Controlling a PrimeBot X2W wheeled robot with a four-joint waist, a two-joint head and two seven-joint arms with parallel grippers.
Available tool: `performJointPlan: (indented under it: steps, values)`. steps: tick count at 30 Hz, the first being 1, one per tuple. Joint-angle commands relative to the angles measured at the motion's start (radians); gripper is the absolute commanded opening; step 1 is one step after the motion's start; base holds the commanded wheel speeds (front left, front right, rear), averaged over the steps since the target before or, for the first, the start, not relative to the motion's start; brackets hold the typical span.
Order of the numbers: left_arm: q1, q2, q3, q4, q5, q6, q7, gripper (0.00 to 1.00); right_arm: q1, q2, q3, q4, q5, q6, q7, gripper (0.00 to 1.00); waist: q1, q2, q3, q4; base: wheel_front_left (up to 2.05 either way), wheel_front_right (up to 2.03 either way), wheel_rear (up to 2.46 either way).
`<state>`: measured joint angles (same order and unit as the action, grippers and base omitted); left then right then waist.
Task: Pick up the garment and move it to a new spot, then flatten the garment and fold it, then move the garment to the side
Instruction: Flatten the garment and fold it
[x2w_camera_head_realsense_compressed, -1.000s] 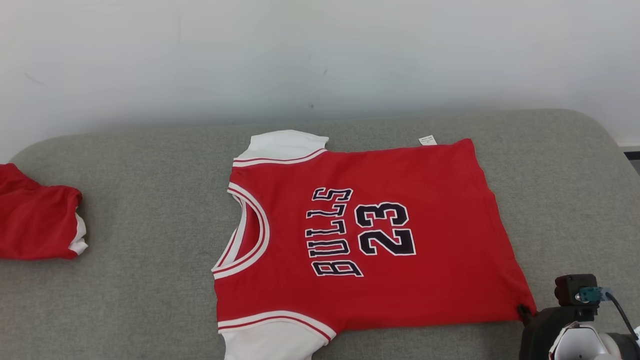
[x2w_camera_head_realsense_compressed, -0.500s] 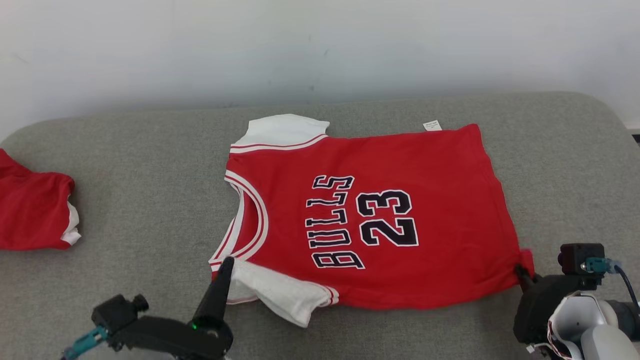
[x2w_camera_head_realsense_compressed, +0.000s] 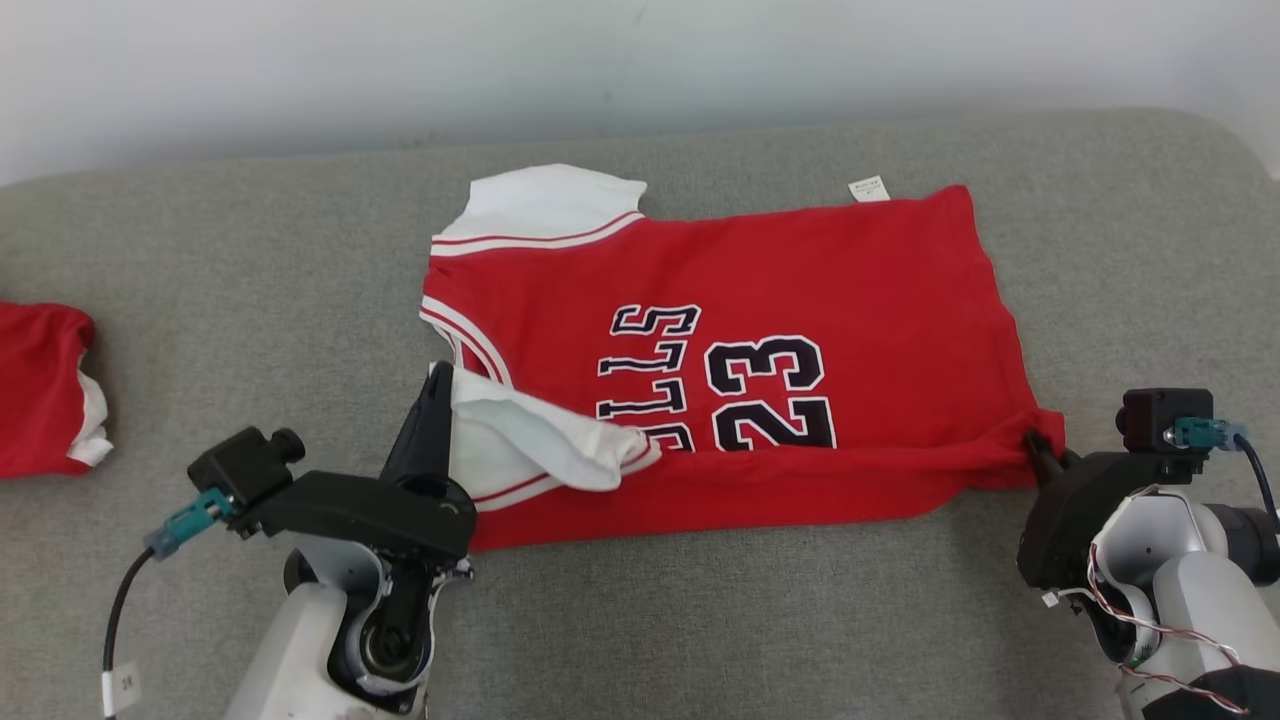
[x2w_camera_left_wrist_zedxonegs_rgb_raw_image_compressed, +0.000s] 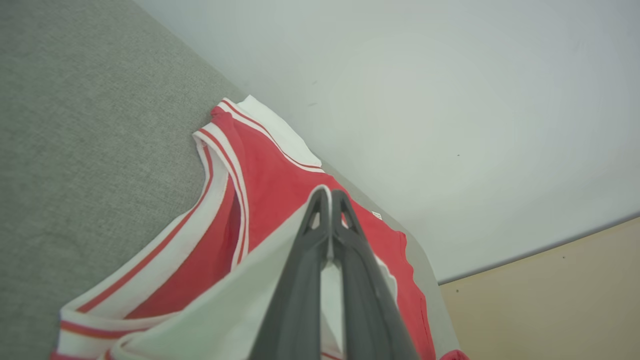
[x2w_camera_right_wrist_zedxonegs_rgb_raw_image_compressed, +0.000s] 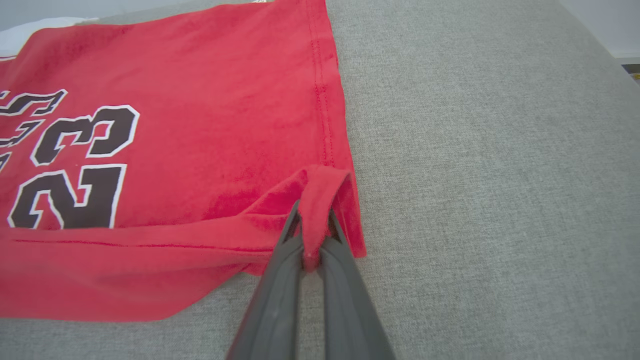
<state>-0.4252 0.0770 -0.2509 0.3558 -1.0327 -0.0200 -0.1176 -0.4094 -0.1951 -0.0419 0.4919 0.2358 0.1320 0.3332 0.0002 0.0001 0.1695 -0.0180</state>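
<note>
The garment (x2w_camera_head_realsense_compressed: 780, 270) is a red jersey with white sleeves and dark "BULLS 23" lettering, lying on the grey cushion (x2w_camera_head_realsense_compressed: 250, 280). Its near edge is lifted and turned over toward the back. My left gripper (x2w_camera_head_realsense_compressed: 436, 385) is shut on the near white sleeve (x2w_camera_head_realsense_compressed: 520, 440), which drapes over the lettering; in the left wrist view the gripper (x2w_camera_left_wrist_zedxonegs_rgb_raw_image_compressed: 330, 196) pinches white cloth above the neckline (x2w_camera_left_wrist_zedxonegs_rgb_raw_image_compressed: 220, 165). My right gripper (x2w_camera_head_realsense_compressed: 1040, 447) is shut on the near hem corner; the right wrist view has the gripper (x2w_camera_right_wrist_zedxonegs_rgb_raw_image_compressed: 313, 215) closed on a red fold of the garment (x2w_camera_right_wrist_zedxonegs_rgb_raw_image_compressed: 175, 80).
A second red garment (x2w_camera_head_realsense_compressed: 40, 385) lies bunched at the cushion's left edge. A pale wall (x2w_camera_head_realsense_compressed: 600, 60) runs behind the cushion. Bare grey cushion lies in front of the jersey and to its right (x2w_camera_right_wrist_zedxonegs_rgb_raw_image_compressed: 490, 150).
Both grippers have lifted the jersey's near edge and carried it toward the back, so the white sleeve now covers part of "BULLS". The left arm has come into view. The head camera tilted down.
</note>
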Motion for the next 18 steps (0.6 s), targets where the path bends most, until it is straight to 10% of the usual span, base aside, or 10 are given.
performJointPlan:
  steps: [1, 18]
  values:
    - [-0.023, 0.001, -0.002, 0.017, 0.015, -0.009, -0.012, 0.00, -0.013, 0.004, -0.002, 0.006, -0.006, -0.003, -0.009, 0.00, -0.0002, -0.0001, 0.021, -0.007, 0.00, 0.00, 0.00]
    - [-0.151, -0.003, 0.021, 0.157, 0.020, -0.050, -0.089, 0.00, -0.144, 0.011, -0.001, 0.090, -0.030, -0.003, -0.090, 0.00, -0.0002, -0.0001, 0.084, 0.004, 0.00, 0.00, 0.00]
